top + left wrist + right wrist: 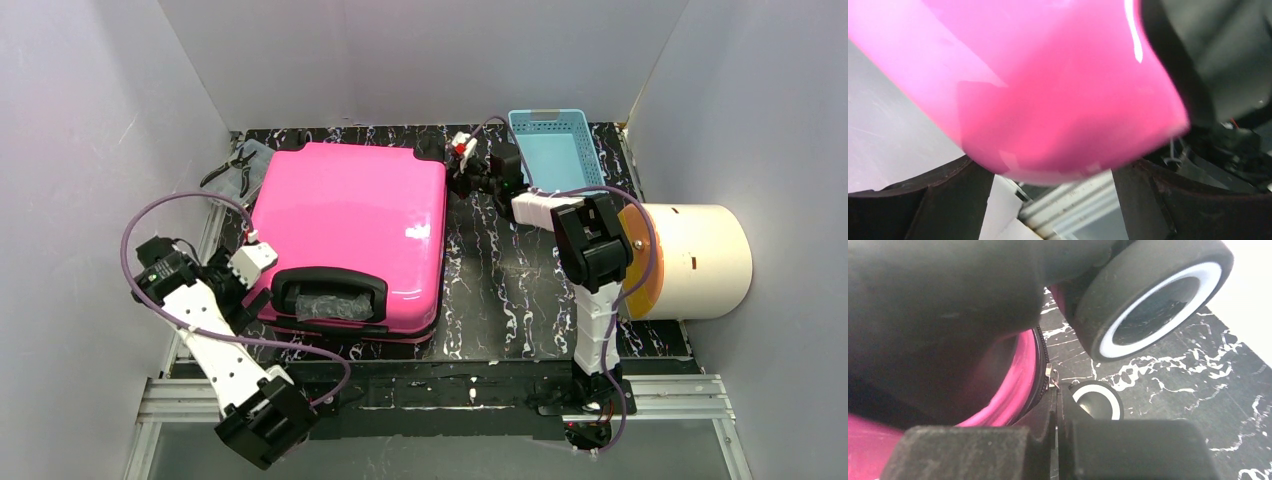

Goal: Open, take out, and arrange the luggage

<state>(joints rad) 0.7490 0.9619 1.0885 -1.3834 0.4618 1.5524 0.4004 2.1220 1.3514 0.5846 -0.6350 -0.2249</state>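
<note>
Your right gripper is squeezed fully closed right at the zipper pull; you cannot tell whether the pull is caught. Your left gripper stands wide, a finger on either side of a pink corner, gripping nothing. The luggage lies flat, lid down, on the left half of the table, with its wheels at the far end.

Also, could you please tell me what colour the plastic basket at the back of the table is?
Light blue. The basket shows best in the top external view.
</note>
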